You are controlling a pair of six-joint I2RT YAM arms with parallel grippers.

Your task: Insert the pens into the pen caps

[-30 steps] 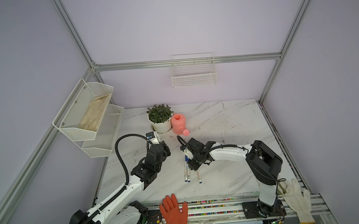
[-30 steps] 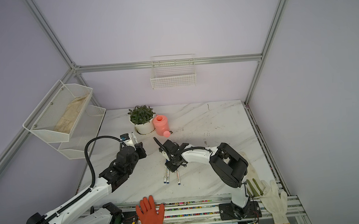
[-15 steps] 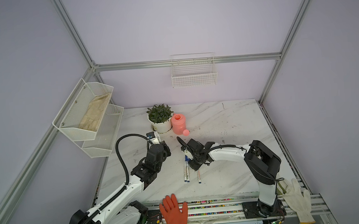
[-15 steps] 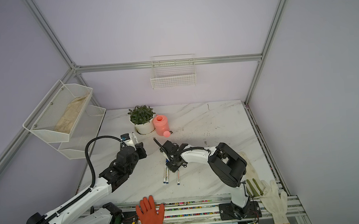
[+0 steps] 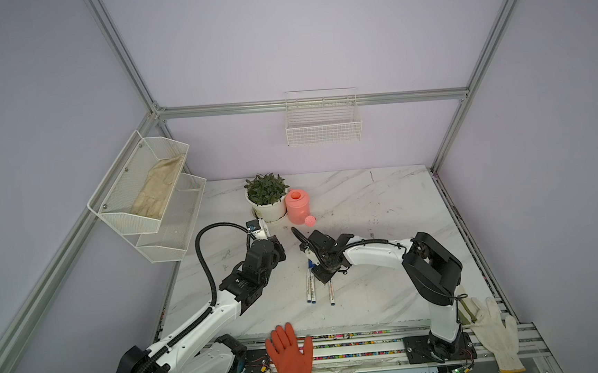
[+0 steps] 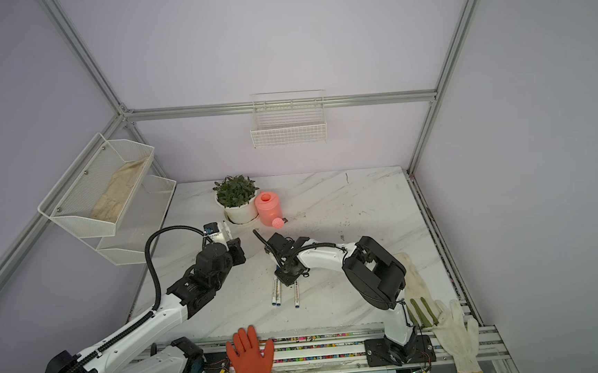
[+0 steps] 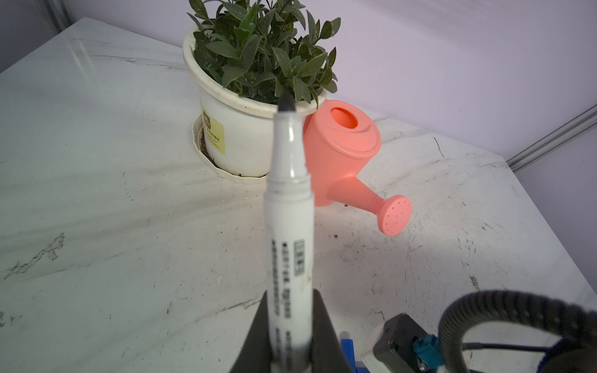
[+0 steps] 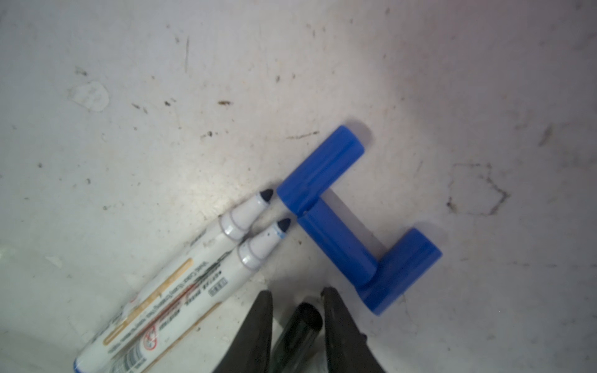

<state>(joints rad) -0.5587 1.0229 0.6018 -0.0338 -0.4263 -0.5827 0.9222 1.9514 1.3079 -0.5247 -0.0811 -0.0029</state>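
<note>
My left gripper [image 7: 290, 295] is shut on a white pen [image 7: 289, 226] with a black tip, which points up toward the plant. In the right wrist view a black pen cap [image 8: 300, 326] lies between the fingers of my right gripper [image 8: 297, 292]; the jaws stand open, close round it, with a slim gap on one side. Beside it lie two pens [image 8: 193, 268] with uncapped blue tips and three blue pen caps [image 8: 319, 169] [image 8: 339, 245] [image 8: 403, 268] touching end to side. In both top views the right gripper [image 5: 323, 274] [image 6: 286, 278] hangs low over three pens [image 5: 310, 290] [image 6: 296, 295].
A potted plant [image 5: 266, 197] and a pink watering can [image 5: 299, 207] stand behind the arms. A wire shelf [image 5: 147, 198] juts in at the left, and a wire basket [image 5: 323, 121] hangs on the back wall. An orange glove [image 5: 291, 357] and a white glove [image 5: 495, 332] lie at the front.
The right arm has shifted slightly to the left over the pens. The left arm holds still with its pen.
</note>
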